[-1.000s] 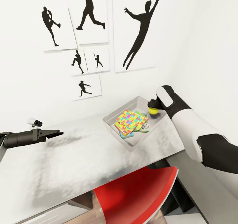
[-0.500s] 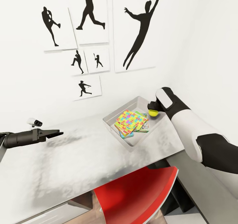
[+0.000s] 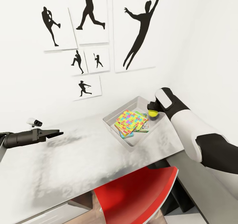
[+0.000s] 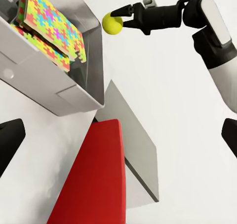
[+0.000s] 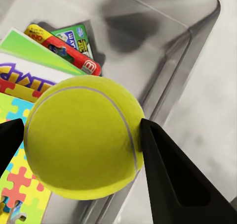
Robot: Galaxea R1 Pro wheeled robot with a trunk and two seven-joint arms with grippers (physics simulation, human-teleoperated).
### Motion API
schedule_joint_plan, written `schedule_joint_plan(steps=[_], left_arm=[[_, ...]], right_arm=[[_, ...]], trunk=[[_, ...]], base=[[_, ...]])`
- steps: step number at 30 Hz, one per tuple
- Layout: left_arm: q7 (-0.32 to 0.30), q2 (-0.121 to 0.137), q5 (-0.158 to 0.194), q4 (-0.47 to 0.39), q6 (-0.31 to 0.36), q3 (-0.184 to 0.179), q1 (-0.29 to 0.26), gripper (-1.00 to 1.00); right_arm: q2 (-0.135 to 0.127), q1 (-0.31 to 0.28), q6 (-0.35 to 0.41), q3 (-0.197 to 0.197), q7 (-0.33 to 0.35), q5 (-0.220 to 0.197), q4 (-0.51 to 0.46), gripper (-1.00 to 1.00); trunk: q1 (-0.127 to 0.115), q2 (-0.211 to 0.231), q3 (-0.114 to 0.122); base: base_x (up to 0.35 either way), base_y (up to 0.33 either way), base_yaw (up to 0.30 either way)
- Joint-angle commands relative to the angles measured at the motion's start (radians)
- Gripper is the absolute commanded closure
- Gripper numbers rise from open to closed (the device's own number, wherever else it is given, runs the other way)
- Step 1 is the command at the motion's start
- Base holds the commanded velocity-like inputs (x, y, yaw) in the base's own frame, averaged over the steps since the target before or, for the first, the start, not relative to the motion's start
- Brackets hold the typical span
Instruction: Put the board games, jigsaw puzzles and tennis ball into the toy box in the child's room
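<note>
A yellow-green tennis ball (image 3: 153,113) hangs over the right end of the light grey toy box (image 3: 114,133), and my right gripper (image 3: 152,110) is shut on it. In the right wrist view the ball (image 5: 84,135) sits between both black fingers (image 5: 168,174), with the box's wall (image 5: 173,51) below. Inside the box lie the bright jigsaw puzzles (image 3: 131,120) on top of board games (image 3: 143,127); printed box edges (image 5: 64,48) show beside them. My left gripper (image 3: 53,134) stands open above the white table (image 3: 82,158), well left of the box. From that wrist the ball (image 4: 112,23) shows just past the box (image 4: 49,95).
A red chair (image 3: 138,194) is tucked under the table's front edge, below the box. Black silhouette pictures (image 3: 138,29) hang on the white wall behind. A lower grey desk section (image 3: 198,187) runs along the right wall under my right arm.
My right gripper has sunk slightly with the ball towards the toy box. The left arm has stayed where it was.
</note>
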Motion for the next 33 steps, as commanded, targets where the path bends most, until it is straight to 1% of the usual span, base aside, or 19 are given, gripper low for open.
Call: schedule_joint_plan(steps=[1, 2, 7, 13, 24, 26, 29, 33], left_arm=[[-0.004, 0.000, 0.000, 0.000, 0.011, 0.000, -0.001, -1.00], [-0.004, 0.000, 0.001, 0.000, 0.011, 0.000, -0.001, -1.00], [-0.004, 0.002, 0.001, 0.000, 0.011, 0.000, -0.001, -1.00], [-0.004, 0.002, -0.001, 0.000, 0.011, 0.000, -0.001, -1.00], [-0.004, 0.002, -0.002, 0.000, 0.011, 0.000, -0.001, -1.00], [-0.004, 0.001, -0.002, 0.000, 0.011, 0.000, -0.001, -1.00], [-0.004, 0.002, -0.003, 0.000, 0.011, 0.001, -0.001, -1.00], [-0.004, 0.002, -0.002, 0.000, 0.011, 0.001, -0.001, -1.00]], right_arm=[[-0.001, -0.001, 0.000, 0.006, -0.010, -0.014, -0.001, 1.00], [-0.003, -0.001, 0.000, 0.006, -0.010, -0.014, 0.003, -1.00], [-0.002, -0.001, -0.020, 0.006, -0.002, -0.016, 0.026, -1.00], [0.001, -0.001, -0.036, 0.006, 0.064, -0.014, 0.028, -1.00], [-0.004, -0.002, -0.033, 0.010, 0.071, -0.014, 0.015, -1.00], [-0.006, -0.003, -0.029, 0.008, 0.072, -0.016, 0.003, -1.00], [-0.013, -0.001, -0.005, 0.006, 0.072, -0.020, -0.077, -1.00], [-0.014, 0.023, 0.034, -0.001, 0.071, -0.023, -0.158, -1.00]], trunk=[[0.001, -0.002, -0.002], [0.001, -0.002, -0.002], [0.001, -0.002, -0.002], [0.001, -0.002, -0.002], [0.001, -0.002, -0.002], [0.001, -0.002, -0.002], [0.001, -0.002, -0.002], [0.001, -0.002, -0.002]], base=[[0.000, 0.000, 0.000], [0.000, 0.000, 0.000], [0.000, 0.000, 0.000], [0.000, 0.000, 0.000], [0.000, 0.000, 0.000], [0.000, 0.000, 0.000], [0.000, 0.000, 0.000], [0.000, 0.000, 0.000]])
